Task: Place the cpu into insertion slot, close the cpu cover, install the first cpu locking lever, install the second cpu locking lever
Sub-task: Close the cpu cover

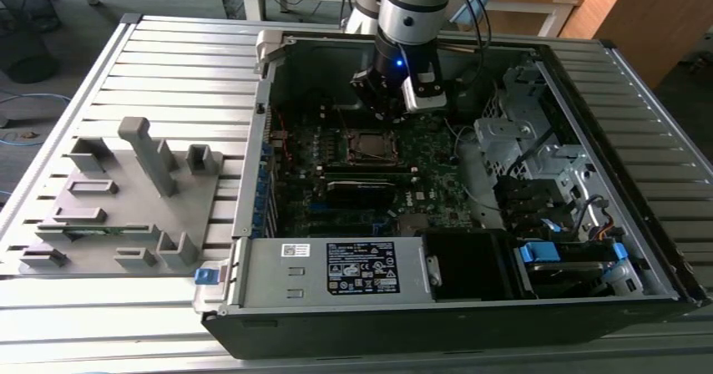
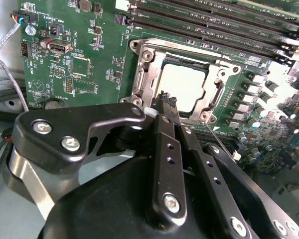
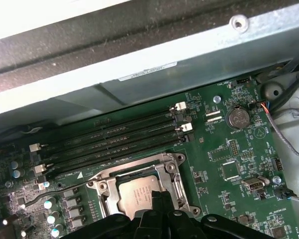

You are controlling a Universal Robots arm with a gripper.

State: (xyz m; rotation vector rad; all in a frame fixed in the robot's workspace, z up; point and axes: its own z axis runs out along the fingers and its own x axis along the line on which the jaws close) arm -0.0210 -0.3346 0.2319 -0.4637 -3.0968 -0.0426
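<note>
- The cpu (image 2: 187,82) — one corner lost behind the gripper (image 2: 165,98) in the second wrist view.
- First wrist view: the cpu (image 3: 137,191) is partly covered by the gripper (image 3: 157,195).
- Exterior view: the insertion slot (image 1: 368,145) is too small to tell what lies in it.
- The arm (image 1: 415,7) runs out of frame — upper links unseen.

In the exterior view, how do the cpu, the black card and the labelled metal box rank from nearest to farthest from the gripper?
1. The cpu: just beneath the gripper.
2. The black card: past the cpu, toward the camera.
3. The labelled metal box: farthest from the gripper, closest to the camera.
</note>
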